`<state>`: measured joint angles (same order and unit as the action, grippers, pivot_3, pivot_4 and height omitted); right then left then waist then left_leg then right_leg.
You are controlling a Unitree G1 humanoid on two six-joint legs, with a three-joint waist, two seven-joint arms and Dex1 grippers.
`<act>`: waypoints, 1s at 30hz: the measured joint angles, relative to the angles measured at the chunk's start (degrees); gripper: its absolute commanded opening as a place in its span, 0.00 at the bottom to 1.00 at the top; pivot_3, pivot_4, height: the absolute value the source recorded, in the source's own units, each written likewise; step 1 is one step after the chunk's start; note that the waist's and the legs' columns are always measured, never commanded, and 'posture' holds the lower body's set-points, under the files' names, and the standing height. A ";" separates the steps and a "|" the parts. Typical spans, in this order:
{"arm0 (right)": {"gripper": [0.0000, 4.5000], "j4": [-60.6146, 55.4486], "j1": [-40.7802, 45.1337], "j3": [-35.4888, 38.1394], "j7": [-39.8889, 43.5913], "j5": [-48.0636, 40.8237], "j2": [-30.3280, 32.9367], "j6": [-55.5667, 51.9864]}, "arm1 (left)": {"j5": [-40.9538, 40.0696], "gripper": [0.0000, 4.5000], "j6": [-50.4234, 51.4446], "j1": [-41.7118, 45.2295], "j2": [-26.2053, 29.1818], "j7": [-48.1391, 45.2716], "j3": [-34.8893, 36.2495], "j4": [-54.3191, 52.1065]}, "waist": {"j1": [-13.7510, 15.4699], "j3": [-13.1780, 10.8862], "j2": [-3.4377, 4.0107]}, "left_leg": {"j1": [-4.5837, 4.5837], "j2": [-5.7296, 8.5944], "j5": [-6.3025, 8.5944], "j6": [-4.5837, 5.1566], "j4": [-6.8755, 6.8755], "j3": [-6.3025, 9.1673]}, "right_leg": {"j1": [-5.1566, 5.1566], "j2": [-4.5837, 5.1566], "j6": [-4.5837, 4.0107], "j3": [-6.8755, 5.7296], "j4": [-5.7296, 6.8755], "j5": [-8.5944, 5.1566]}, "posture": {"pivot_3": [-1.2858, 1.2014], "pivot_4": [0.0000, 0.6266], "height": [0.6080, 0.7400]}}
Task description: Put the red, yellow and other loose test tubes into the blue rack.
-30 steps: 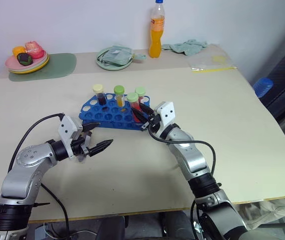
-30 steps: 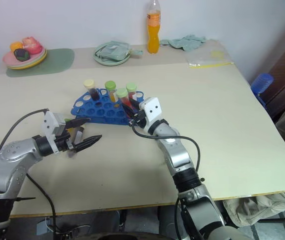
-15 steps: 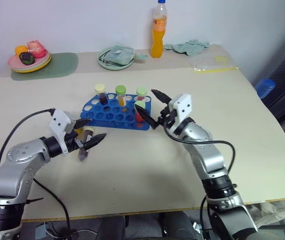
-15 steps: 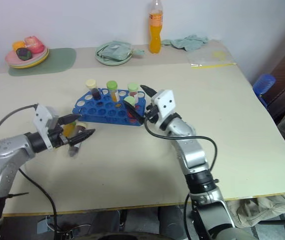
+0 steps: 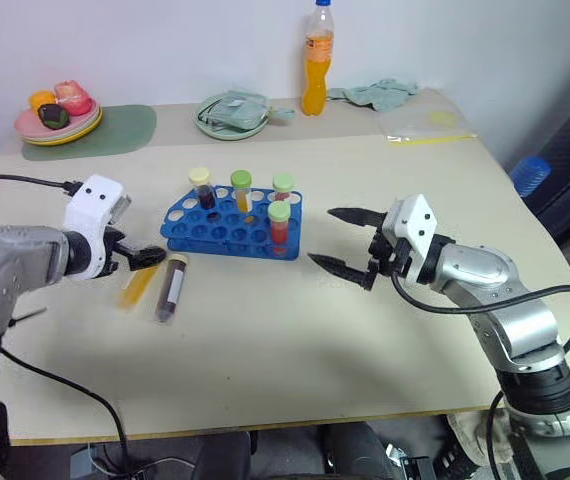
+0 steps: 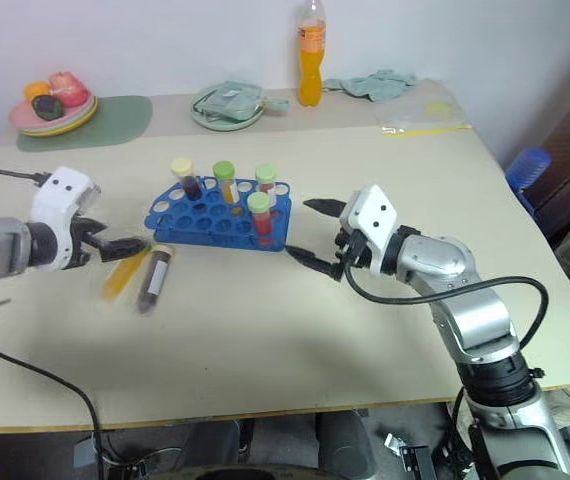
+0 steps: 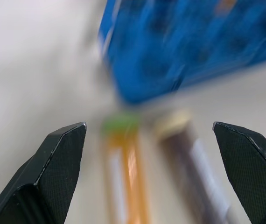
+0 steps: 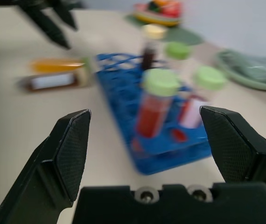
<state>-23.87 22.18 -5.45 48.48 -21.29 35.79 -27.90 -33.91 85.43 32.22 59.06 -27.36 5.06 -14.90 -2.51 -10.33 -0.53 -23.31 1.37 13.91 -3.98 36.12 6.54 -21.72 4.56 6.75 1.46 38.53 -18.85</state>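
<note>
Right gripper (image 5: 348,241) back, jaws apart.

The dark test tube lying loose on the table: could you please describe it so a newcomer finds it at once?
Start at the blue rack mid-table. Just off its left front corner two tubes lie flat, side by side. The dark test tube is the one nearer the rack, brown with a cream cap, unlike the orange tube beside it.

rack (image 5: 227,231) blue | loose tube (image 5: 137,285) orange | loose tube 2 (image 5: 168,291) dark brown
</note>
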 measured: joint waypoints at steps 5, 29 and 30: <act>0.91 -1.98 -0.26 -1.03 3.17 -1.53 2.16 -2.25 | 2.08 1.00 2.63 4.58 -0.04 -0.46 -6.84 7.53 | 0.05 0.00 -0.01 | -0.02 -0.01 0.00 0.00 0.00 0.01 | -0.02 0.00 0.00 -0.01 0.00 0.00 | 0.52 0.24 1.00; 0.93 -7.55 -5.92 -3.32 -1.36 -1.41 1.99 -4.30 | 12.10 0.17 -4.57 10.77 -2.66 -7.52 -21.68 22.05 | 0.08 -0.03 -0.06 | -0.07 0.00 -0.01 -0.01 0.04 0.02 | -0.07 0.01 0.00 -0.01 0.04 0.00 | 0.52 0.24 1.00; 0.93 -7.55 -5.91 -3.37 -1.48 -1.41 1.90 -4.31 | 12.15 0.17 -4.70 10.74 -2.66 -7.52 -21.52 22.21 | 0.09 -0.03 -0.06 | -0.08 0.00 -0.01 -0.01 0.04 0.01 | -0.07 0.02 0.00 -0.01 0.04 0.00 | 0.52 0.24 1.00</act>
<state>-31.42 16.27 -8.82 46.99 -22.70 37.69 -32.20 -21.77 80.73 42.95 56.40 -34.89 -16.46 7.31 -2.42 -10.36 -0.60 -23.39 1.37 13.90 -3.99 36.16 6.55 -21.79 4.58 6.75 1.45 38.57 -18.85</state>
